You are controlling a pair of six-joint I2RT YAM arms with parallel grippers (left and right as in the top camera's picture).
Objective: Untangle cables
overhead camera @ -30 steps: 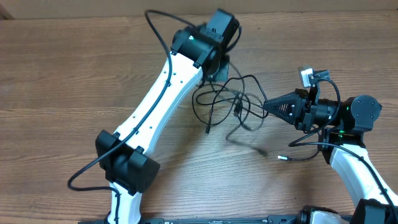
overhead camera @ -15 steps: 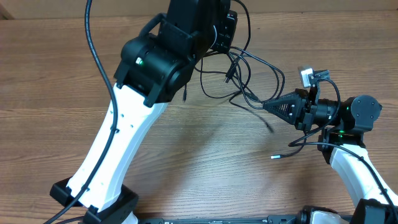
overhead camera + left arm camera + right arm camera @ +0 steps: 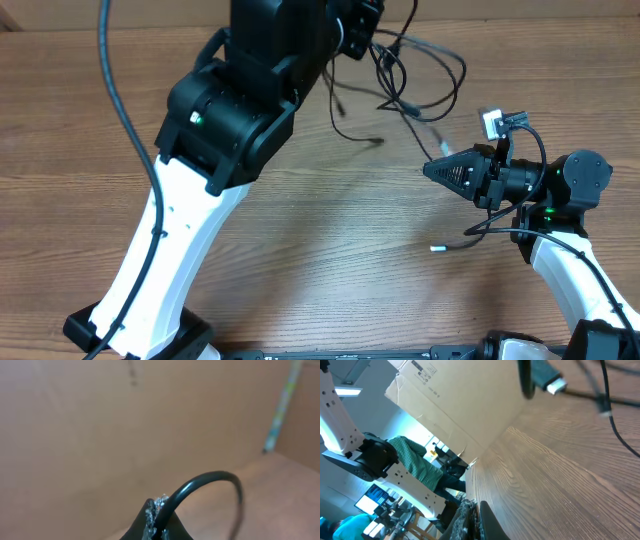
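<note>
Thin black cables (image 3: 425,85) hang in a loose tangle from my left gripper (image 3: 358,28), which is raised high over the far side of the table. In the left wrist view that gripper (image 3: 158,506) is shut on one black cable (image 3: 210,479) that arches out to the right. My right gripper (image 3: 432,170) points left, well above the table, shut, with no cable visible between its jaws (image 3: 473,508). A dangling plug with a silver end (image 3: 549,381) shows in the right wrist view. One silver-tipped cable end (image 3: 437,247) lies on the table near the right arm.
The wooden table (image 3: 330,250) stretches under both arms. The big left arm (image 3: 225,110) covers the table's left half in the overhead view. A cardboard box (image 3: 470,405) stands past the table's edge, with people and other robots beyond.
My left arm has risen and carried the tangle up and toward the far edge, away from the right gripper's tip. The silver-tipped end slid slightly left. The right arm stayed put.
</note>
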